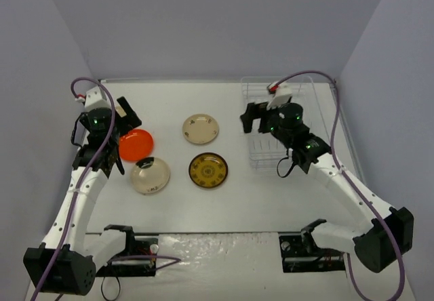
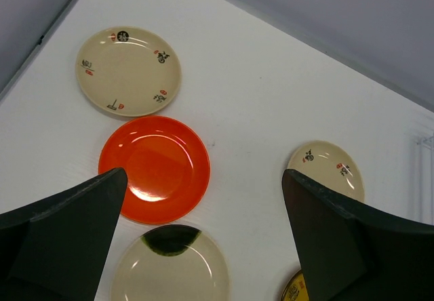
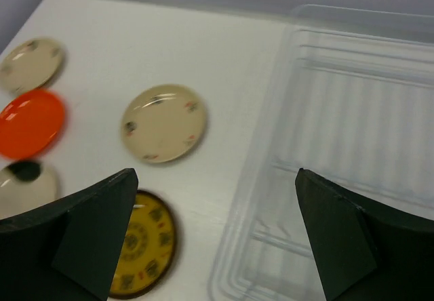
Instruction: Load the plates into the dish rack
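Several small plates lie flat on the white table. The orange-red plate (image 1: 137, 145) lies at the left, and my left gripper (image 1: 129, 119) hangs open above its far edge. In the left wrist view my left gripper (image 2: 203, 179) frames the orange-red plate (image 2: 154, 169). A patterned cream plate (image 2: 129, 70) lies beyond it and a cream plate with a dark patch (image 2: 169, 267) nearer. Another cream plate (image 1: 201, 129) and a brown-and-yellow plate (image 1: 208, 170) lie mid-table. My right gripper (image 1: 251, 119) is open and empty over the left edge of the clear dish rack (image 1: 298, 87).
In the right wrist view my right gripper (image 3: 215, 179) spans the rack's left rim (image 3: 258, 179), with the brown-and-yellow plate (image 3: 144, 253) and a cream plate (image 3: 164, 123) to its left. Grey walls enclose the table on three sides. Purple cables run along both arms.
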Robot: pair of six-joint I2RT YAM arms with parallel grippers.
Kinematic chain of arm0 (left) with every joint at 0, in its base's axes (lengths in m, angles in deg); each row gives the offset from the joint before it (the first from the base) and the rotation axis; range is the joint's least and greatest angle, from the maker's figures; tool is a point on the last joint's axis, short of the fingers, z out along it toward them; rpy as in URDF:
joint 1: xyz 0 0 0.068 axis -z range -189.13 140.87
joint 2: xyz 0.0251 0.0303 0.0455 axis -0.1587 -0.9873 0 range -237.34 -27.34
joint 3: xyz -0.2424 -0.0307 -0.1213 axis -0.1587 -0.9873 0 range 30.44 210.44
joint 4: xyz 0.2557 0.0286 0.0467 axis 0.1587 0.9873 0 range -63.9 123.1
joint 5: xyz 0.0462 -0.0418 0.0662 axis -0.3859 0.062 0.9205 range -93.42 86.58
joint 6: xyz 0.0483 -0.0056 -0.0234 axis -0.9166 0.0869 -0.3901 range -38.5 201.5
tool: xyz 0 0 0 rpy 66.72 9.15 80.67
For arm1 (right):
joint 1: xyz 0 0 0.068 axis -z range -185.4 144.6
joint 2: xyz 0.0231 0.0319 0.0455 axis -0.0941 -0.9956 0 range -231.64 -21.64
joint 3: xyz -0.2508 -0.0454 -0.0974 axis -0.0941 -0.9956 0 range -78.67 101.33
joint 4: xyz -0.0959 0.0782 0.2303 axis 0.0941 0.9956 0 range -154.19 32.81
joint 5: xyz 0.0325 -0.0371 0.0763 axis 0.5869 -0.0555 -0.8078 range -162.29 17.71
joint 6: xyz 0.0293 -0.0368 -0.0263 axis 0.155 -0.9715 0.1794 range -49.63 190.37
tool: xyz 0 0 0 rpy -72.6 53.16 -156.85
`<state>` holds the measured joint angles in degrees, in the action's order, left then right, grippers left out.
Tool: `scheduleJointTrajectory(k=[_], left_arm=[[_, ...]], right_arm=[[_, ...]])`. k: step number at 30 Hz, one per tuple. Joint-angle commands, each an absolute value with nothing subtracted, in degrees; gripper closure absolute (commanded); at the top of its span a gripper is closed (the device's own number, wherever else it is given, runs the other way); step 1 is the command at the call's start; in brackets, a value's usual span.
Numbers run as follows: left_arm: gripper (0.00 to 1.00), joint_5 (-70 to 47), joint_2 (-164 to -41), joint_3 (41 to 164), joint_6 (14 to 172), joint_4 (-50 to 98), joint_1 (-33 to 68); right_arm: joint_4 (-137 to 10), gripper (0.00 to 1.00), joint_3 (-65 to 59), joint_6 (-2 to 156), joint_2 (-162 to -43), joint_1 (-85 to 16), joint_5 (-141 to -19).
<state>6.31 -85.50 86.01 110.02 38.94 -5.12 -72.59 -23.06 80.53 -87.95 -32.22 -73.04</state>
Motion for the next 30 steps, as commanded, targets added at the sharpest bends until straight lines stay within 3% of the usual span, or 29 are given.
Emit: scheduleJointTrajectory(k=[1,9,15,23,30], left_arm=[[0.03,3.61,-87.02,86.69,109.42,33.88,-5.30],[0.03,2.93,-87.46,86.25,109.08,33.40,-5.33],[0.03,3.34,-87.11,85.90,108.93,33.31,-5.35],[0.03,3.85,-87.32,85.81,109.19,32.95,-5.27],[0.03,5.31,-87.46,85.98,109.39,33.98,-5.30]], right_arm=[[-70.48,0.00,-13.48,72.16,-98.72,-38.65,-85.98],[-61.30,0.02,-4.00,74.28,-118.16,-42.22,-85.98],[-55.84,0.06,-0.54,72.04,-126.24,-44.07,-84.50],[-54.05,0.29,-2.03,73.01,-129.78,-43.98,-83.36],[-53.14,0.39,-2.00,73.56,-132.53,-43.90,-82.60]])
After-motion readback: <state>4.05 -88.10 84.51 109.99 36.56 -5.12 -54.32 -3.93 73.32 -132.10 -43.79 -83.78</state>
